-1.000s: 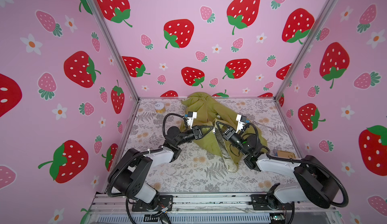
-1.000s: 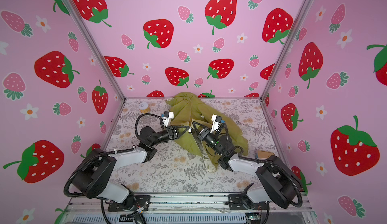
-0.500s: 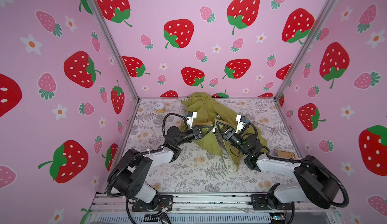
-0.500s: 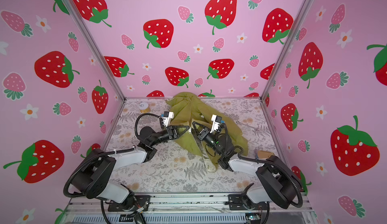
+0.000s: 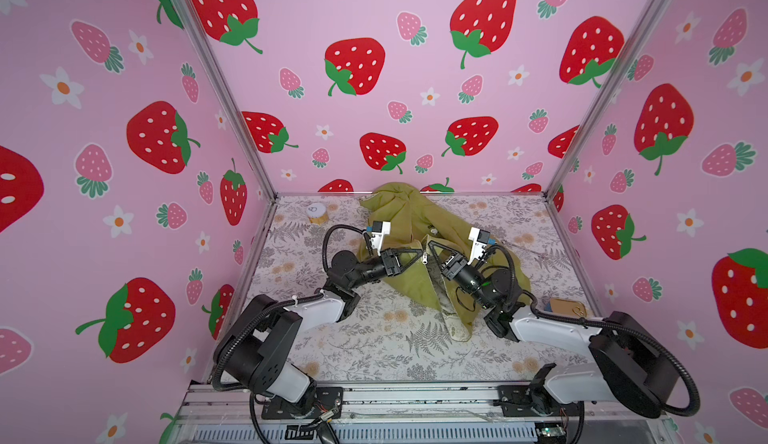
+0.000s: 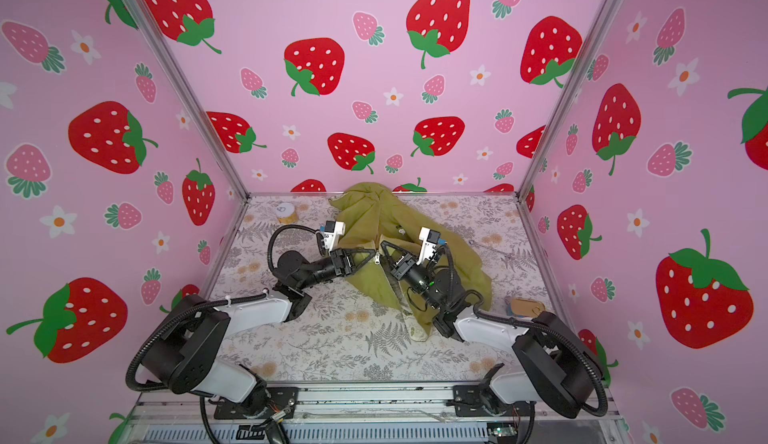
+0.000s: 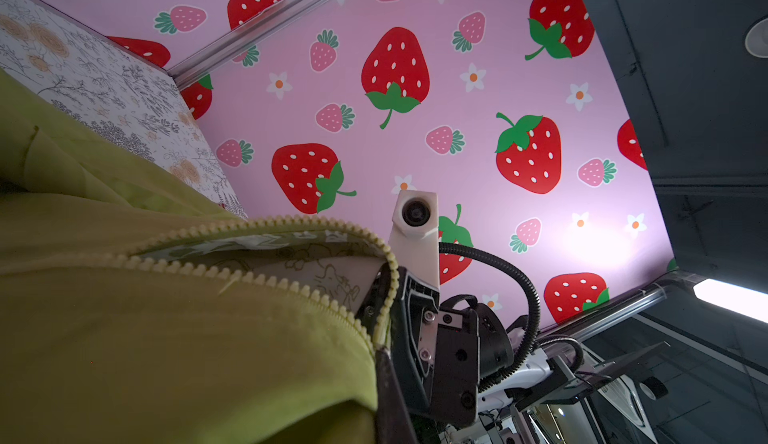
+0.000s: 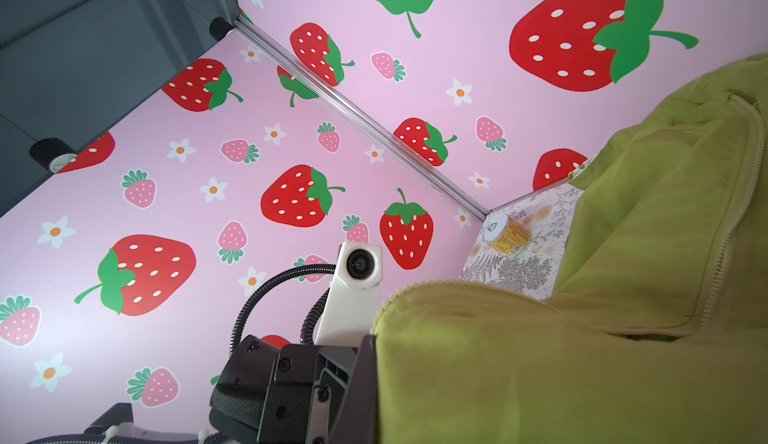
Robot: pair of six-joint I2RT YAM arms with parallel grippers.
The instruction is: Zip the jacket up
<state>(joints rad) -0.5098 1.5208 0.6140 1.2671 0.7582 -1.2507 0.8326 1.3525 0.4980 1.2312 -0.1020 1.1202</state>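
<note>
The olive-green jacket [image 5: 415,217] [image 6: 374,213] lies crumpled at the middle back of the floral table, cream lining showing at its near end. Both grippers meet at its front opening beside the silver zipper pull [image 5: 424,260] [image 6: 377,260]. My left gripper [image 5: 419,254] [image 6: 371,253] is shut on one zipper edge and my right gripper [image 5: 430,246] [image 6: 384,246] on the other. In the left wrist view the cream zipper teeth [image 7: 257,273] gape over the printed lining and run down to my left gripper [image 7: 380,363]. Jacket fabric [image 8: 561,371] hides my right fingers in the right wrist view.
A small yellow can with a white lid [image 5: 316,213] [image 6: 285,212] [image 8: 505,234] stands at the back left. A brown tag-like piece [image 5: 567,307] [image 6: 525,307] lies by the right wall, and a thin rod [image 5: 523,249] lies behind the right arm. Pink strawberry walls enclose three sides.
</note>
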